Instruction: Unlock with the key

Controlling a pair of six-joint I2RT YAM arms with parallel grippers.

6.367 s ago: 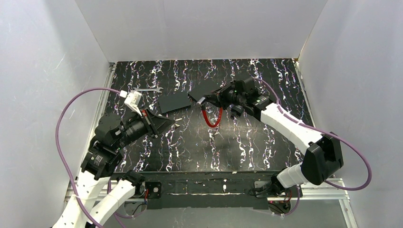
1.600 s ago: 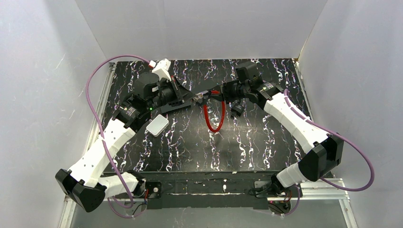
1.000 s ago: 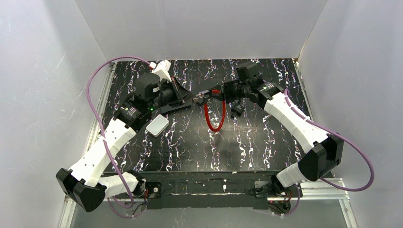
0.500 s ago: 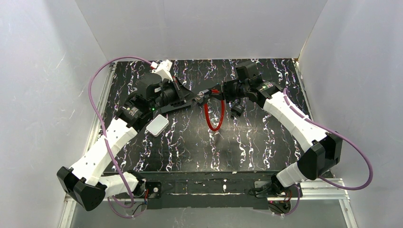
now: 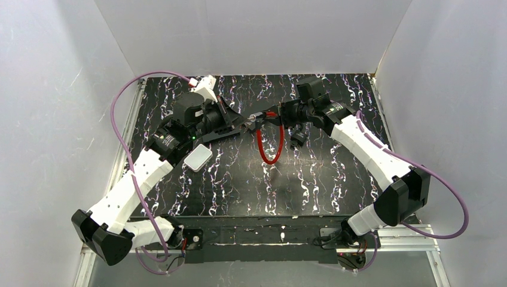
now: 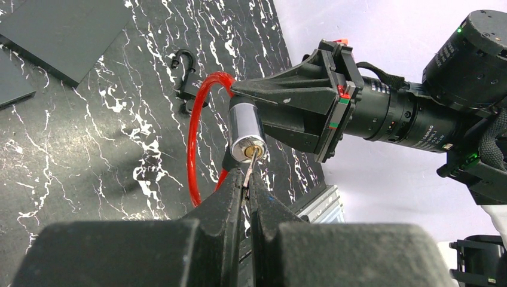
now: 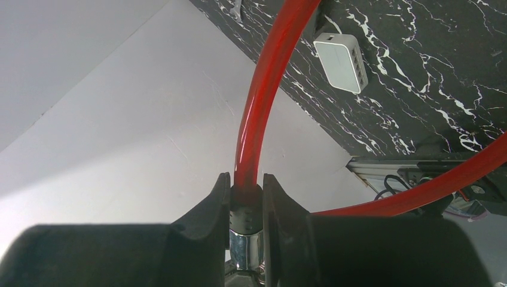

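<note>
No open container is seen. A small white box (image 5: 198, 158), rectangular with rounded corners and a ribbed side, is laid flat on the worktop (image 5: 239, 191) beside the left arm; what it holds cannot be told. The only hollow in use is the keyhole in the round end face of the lock cylinder (image 6: 244, 128). The tip of the key (image 6: 250, 167) is set against this keyhole, but how far the blade goes in cannot be told.

The key is seen as a thin silvery metal blade, held in the air above the middle of the worktop. It is pinched by the left gripper (image 6: 246, 184), whose black fingers are pressed together on it. The lock cylinder is short, round and of polished chrome. It is clamped by the right gripper (image 7: 246, 185), whose fingers are closed on its sides. A red cable (image 6: 192, 143), glossy and translucent like plastic tubing, is run out of the cylinder and hangs below it in a loop.

The worktop is covered in a black surface veined with white, like marble. Two flat dark grey plates (image 6: 66, 30) with a matte finish are laid on it. A small black hook-shaped clip (image 6: 185, 63) is seen lying near the red loop.
</note>
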